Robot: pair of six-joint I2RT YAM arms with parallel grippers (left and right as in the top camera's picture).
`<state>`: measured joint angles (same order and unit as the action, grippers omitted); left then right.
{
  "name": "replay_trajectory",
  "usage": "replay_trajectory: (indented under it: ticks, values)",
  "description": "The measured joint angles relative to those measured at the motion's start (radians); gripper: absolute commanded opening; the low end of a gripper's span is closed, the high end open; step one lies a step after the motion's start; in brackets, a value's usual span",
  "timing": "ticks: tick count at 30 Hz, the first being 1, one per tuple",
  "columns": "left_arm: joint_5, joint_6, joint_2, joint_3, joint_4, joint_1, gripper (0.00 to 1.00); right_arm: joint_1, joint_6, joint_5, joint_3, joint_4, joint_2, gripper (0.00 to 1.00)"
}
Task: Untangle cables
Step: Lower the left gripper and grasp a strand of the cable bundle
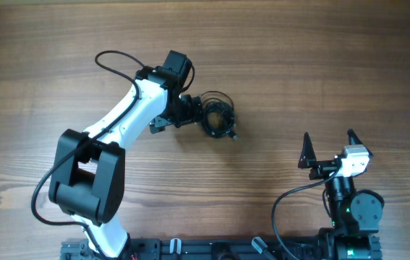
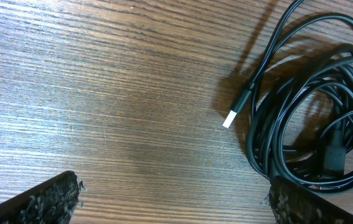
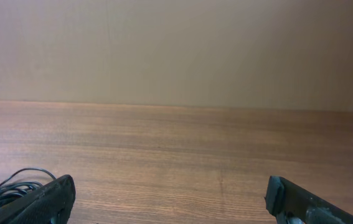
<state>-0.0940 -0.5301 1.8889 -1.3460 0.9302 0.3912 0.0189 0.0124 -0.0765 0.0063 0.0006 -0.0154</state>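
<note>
While my left end effector (image 1: 202,115) hangs spread beside the tangled bundle of thin black cables (image 1: 221,115) on the brown wooden tabletop (image 1: 320,50), perhaps touching it, my right end effector (image 1: 328,141) gapes, well apart.

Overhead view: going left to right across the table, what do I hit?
In order: left arm → left gripper, open, at the bundle's left edge → cables, one tangled bundle → right gripper, open, well apart from the bundle.
</note>
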Motion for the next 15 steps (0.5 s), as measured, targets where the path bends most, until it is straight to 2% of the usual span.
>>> replay_trajectory:
  ticks: [15]
  values:
    - [0.0,0.0,0.0,0.0,0.0,0.0,1.0,0.0,0.0,0.0,0.0,0.0,0.0,1.0]
